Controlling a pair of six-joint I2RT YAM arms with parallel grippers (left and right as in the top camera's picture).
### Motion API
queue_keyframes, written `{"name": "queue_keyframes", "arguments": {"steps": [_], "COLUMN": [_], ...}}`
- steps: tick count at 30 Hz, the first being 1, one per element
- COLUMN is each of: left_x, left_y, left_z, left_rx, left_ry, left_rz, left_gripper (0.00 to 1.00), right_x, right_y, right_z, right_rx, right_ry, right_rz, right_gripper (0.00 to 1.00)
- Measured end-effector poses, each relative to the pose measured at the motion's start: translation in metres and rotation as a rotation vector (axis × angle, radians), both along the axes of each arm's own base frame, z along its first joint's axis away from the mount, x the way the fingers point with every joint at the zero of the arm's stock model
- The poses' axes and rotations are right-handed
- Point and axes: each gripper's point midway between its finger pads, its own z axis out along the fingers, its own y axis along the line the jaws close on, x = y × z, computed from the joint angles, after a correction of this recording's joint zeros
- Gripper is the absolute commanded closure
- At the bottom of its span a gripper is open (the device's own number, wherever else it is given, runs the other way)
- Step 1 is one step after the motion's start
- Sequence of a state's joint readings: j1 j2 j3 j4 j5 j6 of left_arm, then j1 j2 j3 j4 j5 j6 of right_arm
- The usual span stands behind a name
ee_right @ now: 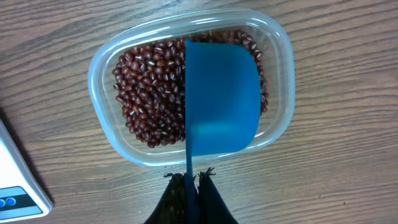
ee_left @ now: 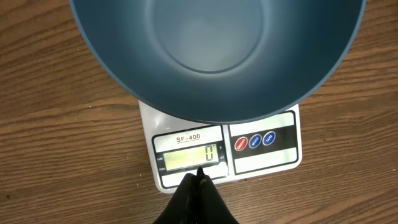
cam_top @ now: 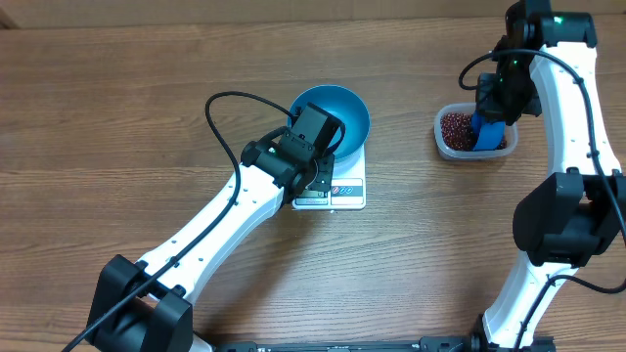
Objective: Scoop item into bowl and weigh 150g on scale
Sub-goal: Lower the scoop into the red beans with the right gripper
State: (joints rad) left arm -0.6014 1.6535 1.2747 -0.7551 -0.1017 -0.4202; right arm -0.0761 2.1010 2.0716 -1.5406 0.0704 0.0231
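The blue bowl [cam_top: 337,115] [ee_left: 214,53] stands empty on the white scale [cam_top: 333,188] [ee_left: 261,146], whose display reads 0. My left gripper [cam_top: 315,168] [ee_left: 199,175] is shut with nothing in it, its tips at the scale's front edge by the display. The red-brown beans [cam_top: 456,127] [ee_right: 152,87] fill a clear tub [cam_top: 445,143] [ee_right: 99,74] at the right. My right gripper [cam_top: 492,110] [ee_right: 193,177] is shut on the handle of a blue scoop [ee_right: 221,96], which hangs over the right half of the tub.
Wooden table all round. A black cable [cam_top: 230,112] loops from the left arm beside the bowl. The scale's corner [ee_right: 15,186] shows at the left edge of the right wrist view, left of the tub.
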Motion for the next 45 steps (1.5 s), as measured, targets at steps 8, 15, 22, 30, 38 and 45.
{"name": "queue_keyframes", "arguments": {"steps": [8, 15, 22, 30, 38, 45], "left_x": [0.000, 0.000, 0.000, 0.000, 0.000, 0.000], "left_y": [0.000, 0.000, 0.000, 0.000, 0.000, 0.000], "left_z": [0.000, 0.000, 0.000, 0.000, 0.000, 0.000], "left_rx": [0.000, 0.000, 0.000, 0.000, 0.000, 0.000], "left_ry": [0.000, -0.001, -0.001, -0.001, 0.000, 0.000], "left_rz": [0.000, 0.000, 0.000, 0.000, 0.000, 0.000], "left_gripper": [0.95, 0.96, 0.96, 0.96, 0.96, 0.96], "right_x": [-0.001, 0.003, 0.005, 0.004, 0.006, 0.008], "right_y": [0.000, 0.001, 0.000, -0.001, -0.001, -0.001], "right_z": [-0.005, -0.007, -0.012, -0.013, -0.013, -0.013], "right_rx": [0.000, -0.001, -0.010, -0.015, -0.017, -0.017], "right_ry": [-0.002, -0.014, -0.017, -0.011, -0.022, -0.029], "right_rz": [0.000, 0.003, 0.001, 0.000, 0.000, -0.001], "right_gripper": [0.96, 0.96, 0.85, 0.84, 0.89, 0.82]}}
